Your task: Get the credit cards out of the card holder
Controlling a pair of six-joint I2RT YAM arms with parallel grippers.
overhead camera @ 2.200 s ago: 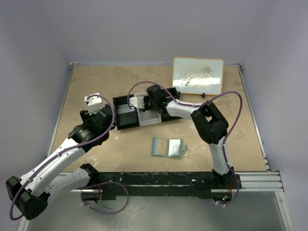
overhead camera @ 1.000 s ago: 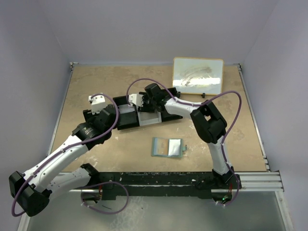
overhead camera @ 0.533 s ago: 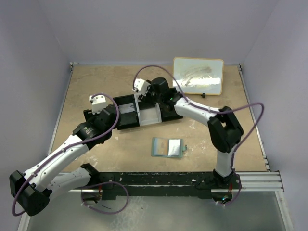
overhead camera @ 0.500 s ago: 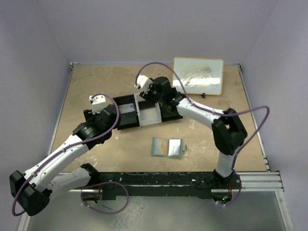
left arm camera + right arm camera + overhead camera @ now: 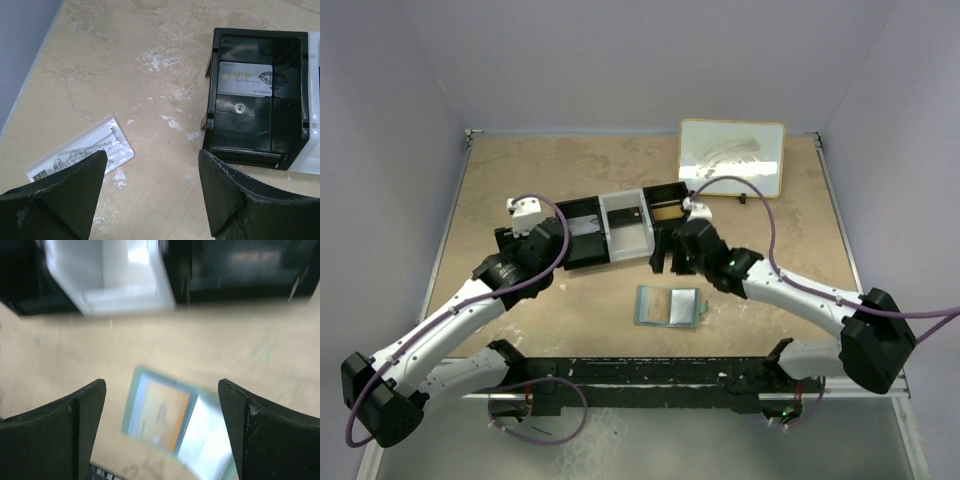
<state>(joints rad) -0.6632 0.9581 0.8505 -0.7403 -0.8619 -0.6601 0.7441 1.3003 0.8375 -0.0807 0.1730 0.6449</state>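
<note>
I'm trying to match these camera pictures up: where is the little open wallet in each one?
Top external: card holder lies open, centre, just below the tray.
Left wrist: not in it; the tray shows, at right.
Right wrist: card holder lower middle, blurred, below the tray.
Shared landmark: the tray.

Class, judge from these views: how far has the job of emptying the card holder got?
Done: a silver card lies in the tray's left black compartment, a tan card in the right. In hand: nothing; the right gripper hovers open above the open card holder. Left: an orange card shows in its pocket.
</note>
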